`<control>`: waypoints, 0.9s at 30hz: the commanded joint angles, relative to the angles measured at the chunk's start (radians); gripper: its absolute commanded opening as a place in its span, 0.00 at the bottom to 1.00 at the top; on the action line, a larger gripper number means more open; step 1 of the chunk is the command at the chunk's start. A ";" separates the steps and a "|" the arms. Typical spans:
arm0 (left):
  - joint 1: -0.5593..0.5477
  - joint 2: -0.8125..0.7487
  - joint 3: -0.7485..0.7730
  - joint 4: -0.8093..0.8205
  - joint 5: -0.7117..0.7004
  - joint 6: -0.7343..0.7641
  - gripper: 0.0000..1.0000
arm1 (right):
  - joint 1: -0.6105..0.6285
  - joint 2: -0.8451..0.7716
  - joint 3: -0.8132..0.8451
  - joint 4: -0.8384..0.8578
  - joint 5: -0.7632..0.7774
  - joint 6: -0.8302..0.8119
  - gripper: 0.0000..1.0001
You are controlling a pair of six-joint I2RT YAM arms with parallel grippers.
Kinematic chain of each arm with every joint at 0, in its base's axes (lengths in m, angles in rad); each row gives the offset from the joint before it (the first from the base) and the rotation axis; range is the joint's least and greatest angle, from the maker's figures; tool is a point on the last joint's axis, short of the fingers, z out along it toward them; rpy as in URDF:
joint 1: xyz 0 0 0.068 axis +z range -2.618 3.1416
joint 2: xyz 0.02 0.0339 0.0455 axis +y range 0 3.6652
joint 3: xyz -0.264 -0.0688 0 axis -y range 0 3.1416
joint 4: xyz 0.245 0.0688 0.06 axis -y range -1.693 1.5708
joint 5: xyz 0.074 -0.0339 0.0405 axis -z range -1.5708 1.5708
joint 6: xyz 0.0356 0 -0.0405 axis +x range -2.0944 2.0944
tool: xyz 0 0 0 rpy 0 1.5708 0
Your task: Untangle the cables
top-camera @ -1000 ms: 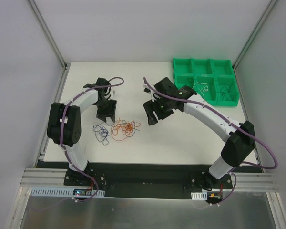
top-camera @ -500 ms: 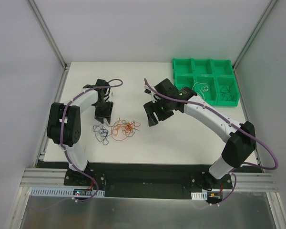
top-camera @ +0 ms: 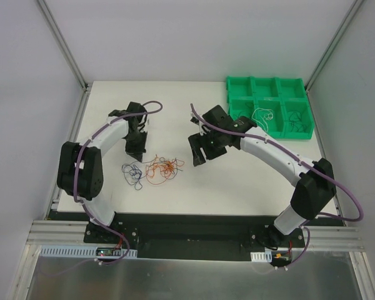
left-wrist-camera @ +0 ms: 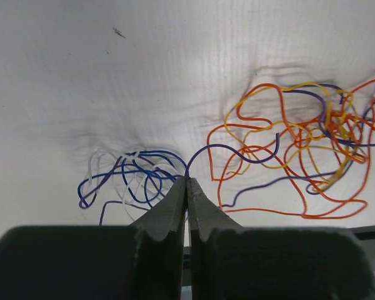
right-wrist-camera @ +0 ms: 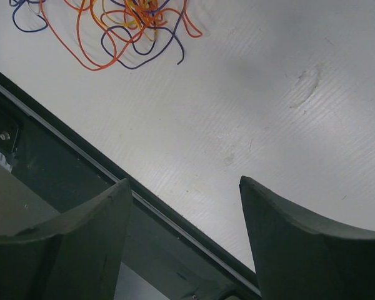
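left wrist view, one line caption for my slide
Left fingers closed on the purple strand that bridges the blue-white clump and the orange tangle of cables.

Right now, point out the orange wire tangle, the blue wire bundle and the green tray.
orange wire tangle (top-camera: 162, 167), top view, middle of the knot.
blue wire bundle (top-camera: 134, 171), top view, middle of the loops.
green tray (top-camera: 240, 87), top view, bare far-left compartment floor.

Bright, even overhead light; white table (top-camera: 237, 181) slightly washed out, no glare. Soft grey shadows behind cables (left-wrist-camera: 334, 125) in left wrist view. Gripper fingers (right-wrist-camera: 300, 244) dark, soft-focus up close. Top view sharp.
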 commanded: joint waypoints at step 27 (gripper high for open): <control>-0.030 -0.436 0.662 -0.124 0.374 -0.714 0.00 | 0.151 -0.071 0.149 0.443 -0.021 0.085 0.83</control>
